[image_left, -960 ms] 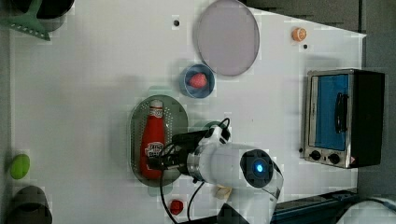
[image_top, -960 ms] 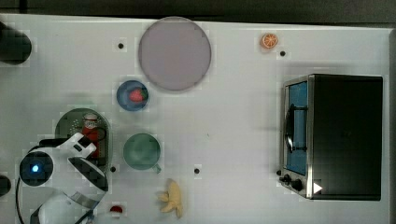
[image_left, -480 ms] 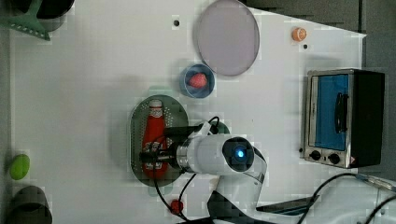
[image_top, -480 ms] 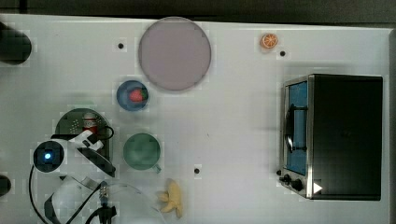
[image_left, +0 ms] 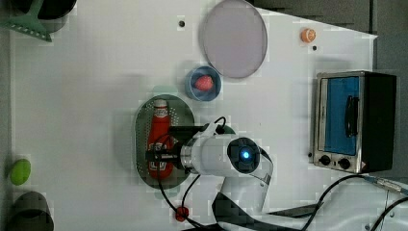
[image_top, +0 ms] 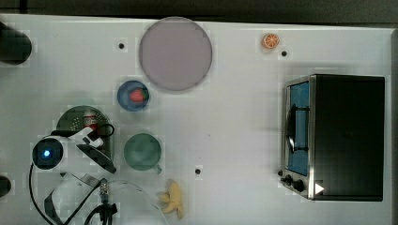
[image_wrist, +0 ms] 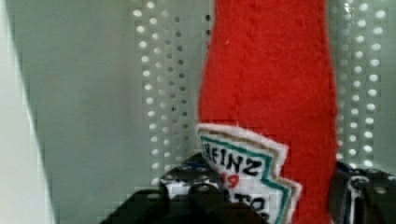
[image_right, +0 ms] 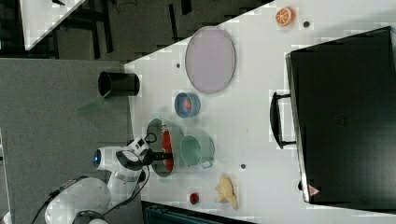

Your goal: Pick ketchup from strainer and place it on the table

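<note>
The ketchup (image_left: 159,137), a red bottle with a white label and cap, lies lengthwise in the pale green strainer (image_left: 140,120) on the white table (image_left: 86,96). My gripper (image_left: 159,156) is down in the strainer across the bottle's lower body. In the wrist view the ketchup (image_wrist: 271,70) runs between the two dark fingers (image_wrist: 187,186), which press its sides at the label; the gripper (image_wrist: 266,186) is shut on it. The bottle rests on the strainer's perforated bottom (image_wrist: 163,70). The top view shows the ketchup's cap end (image_top: 90,119) beyond the gripper (image_top: 91,136).
A green cup (image_top: 142,151) stands close beside the strainer, near the gripper. A blue bowl (image_left: 204,83) with a red fruit, a grey plate (image_left: 234,37) and a toaster oven (image_left: 353,120) lie further off. A banana (image_top: 172,198) and a small red object (image_left: 181,213) sit near the arm's base.
The arm has lowered onto the ketchup. Its fingers have drawn in from wide open to the bottle's sides.
</note>
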Motion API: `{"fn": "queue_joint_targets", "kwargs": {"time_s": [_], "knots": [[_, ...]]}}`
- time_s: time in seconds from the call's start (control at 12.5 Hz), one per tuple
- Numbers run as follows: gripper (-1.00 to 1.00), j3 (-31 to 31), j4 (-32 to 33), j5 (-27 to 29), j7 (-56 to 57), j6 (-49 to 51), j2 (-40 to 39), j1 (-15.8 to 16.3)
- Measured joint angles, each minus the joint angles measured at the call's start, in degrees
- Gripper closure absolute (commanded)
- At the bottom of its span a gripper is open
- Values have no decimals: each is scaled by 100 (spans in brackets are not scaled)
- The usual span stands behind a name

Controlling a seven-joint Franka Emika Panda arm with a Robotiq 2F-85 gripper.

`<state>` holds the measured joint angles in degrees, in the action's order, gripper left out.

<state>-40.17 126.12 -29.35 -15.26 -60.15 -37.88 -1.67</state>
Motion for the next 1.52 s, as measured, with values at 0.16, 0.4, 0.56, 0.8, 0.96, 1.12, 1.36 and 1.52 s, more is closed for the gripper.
{"fn": "queue_joint_targets", "kwargs": {"time_s": [0.16, 0.4, 0.56, 0.8, 0.96, 1.12, 1.36, 1.52], "knots": [[-19, 17, 34, 8, -15, -6, 87, 32], [-19, -104, 56, 357, -57, 392, 722, 3], [-19, -397, 0, 1016, -67, 943, 1453, -115], [-19, -646, -336, 2153, -77, 1530, 2339, -152], [-19, -702, -727, 2429, -77, 2067, 2558, -155], [-19, -683, -1169, 2437, -63, 2591, 2596, -199], [-19, -313, -1735, 2419, 271, 3489, 2623, -268], [-19, 90, -2014, 2448, 583, 3872, 2607, -378]]}}
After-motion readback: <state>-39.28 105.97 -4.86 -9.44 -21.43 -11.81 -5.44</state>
